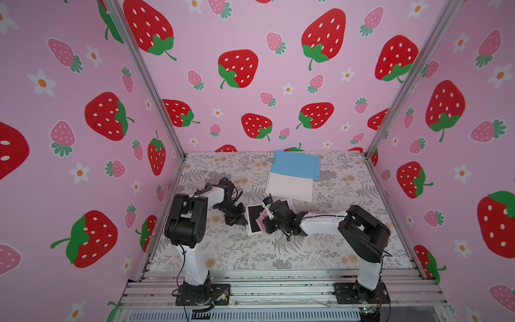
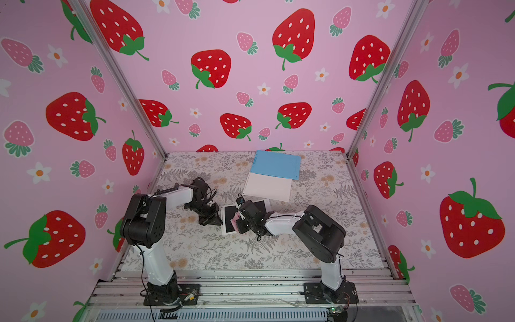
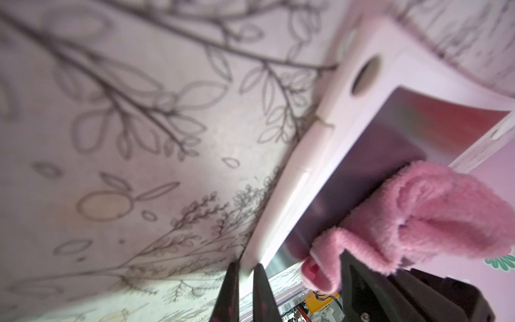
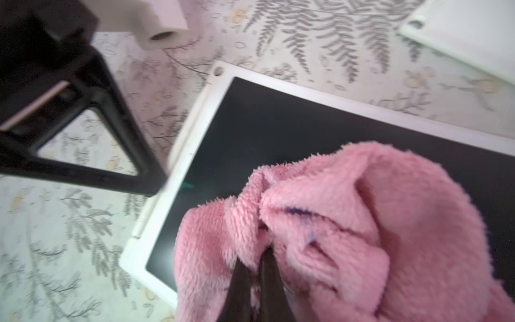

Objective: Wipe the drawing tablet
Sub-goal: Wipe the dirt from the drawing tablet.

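The drawing tablet (image 1: 254,215) (image 2: 229,218), a white frame round a black screen, lies flat on the floral table mid-way between the arms. My left gripper (image 1: 244,221) (image 2: 220,221) (image 3: 246,264) is shut on the white frame (image 3: 306,167) at the tablet's left edge. A fluffy pink cloth (image 1: 262,218) (image 2: 237,220) (image 3: 418,212) (image 4: 362,223) rests bunched on the screen (image 4: 264,125). My right gripper (image 1: 267,222) (image 2: 240,223) (image 4: 255,255) is shut on the cloth, its tips buried in the pile.
A blue board (image 1: 295,165) (image 2: 276,165) and a white board (image 1: 289,186) (image 2: 267,186) lie just behind the tablet. Strawberry-print walls close in the left, back and right. Aluminium rails (image 1: 278,290) carry both arm bases at the front edge.
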